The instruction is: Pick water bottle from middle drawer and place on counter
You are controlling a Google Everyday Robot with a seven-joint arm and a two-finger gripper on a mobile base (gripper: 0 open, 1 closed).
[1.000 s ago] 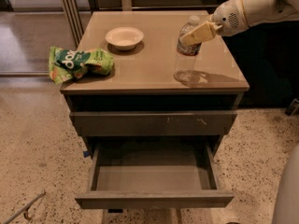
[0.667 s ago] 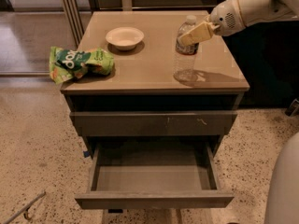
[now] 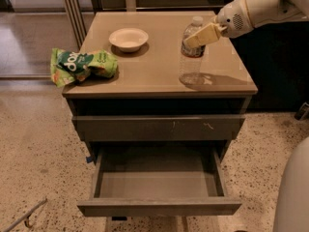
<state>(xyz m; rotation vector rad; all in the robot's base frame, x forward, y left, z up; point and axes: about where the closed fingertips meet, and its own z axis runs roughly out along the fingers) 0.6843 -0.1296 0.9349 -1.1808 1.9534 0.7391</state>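
A clear, ribbed plastic water bottle [image 3: 191,62] with a white screw cap stands upright on the smooth tan-beige worktop [image 3: 154,69], near its right front corner. It casts a faint glassy shadow on the matte surface. The worktop is a flat, roughly square slab with a thin edge and sits on a grey cabinet.

The pale beige pincer [image 3: 199,36] reaches in from the upper right on a rounded white arm [image 3: 260,6]. It sits at the bottle's shoulder, just below the cap, and overlaps the upper body in this view. I cannot tell whether it is clenched on the bottle or released from it.

Farther left on the worktop a shallow, round, off-white bowl [image 3: 128,37] sits towards the back. A crumpled green snack bag [image 3: 82,64] of glossy foil lies at the left edge and partly overhangs it.

Below, a grey-brown drawer front with pale scratch marks [image 3: 159,128] is closed. Beneath it the wide, shallow middle drawer [image 3: 159,208] is pulled out, showing a plain flat front and a smooth grey inside. The bottle is well above this drawer and apart from it. The floor [image 3: 38,149] is speckled stone.
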